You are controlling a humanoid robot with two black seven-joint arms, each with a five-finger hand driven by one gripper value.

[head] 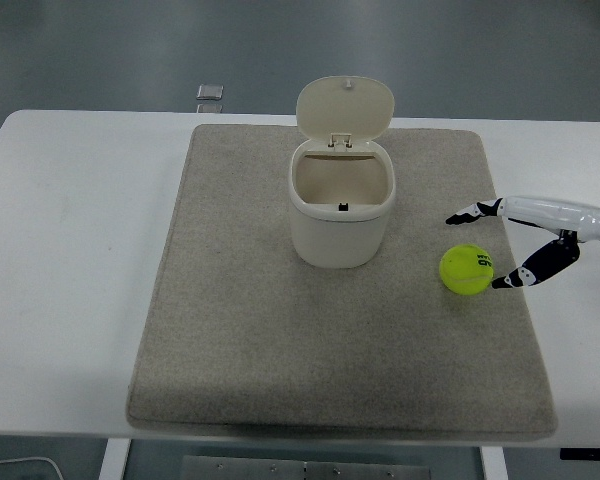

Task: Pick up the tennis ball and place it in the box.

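Toward the table's right edge, I see my right hand spread wide, just beside the tennis ball, holding nothing.

Tennis ball: yellow-green w/ dark print, resting on mat, right of box and apart from it. Box: cream, rounded, upright at mat centre-rear; hinged lid flipped open, standing up behind opening.

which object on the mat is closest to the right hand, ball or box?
The tennis ball: the right hand is spread open right beside it, lower fingertip almost touching. The open-lidded box stands farther left on the mat.
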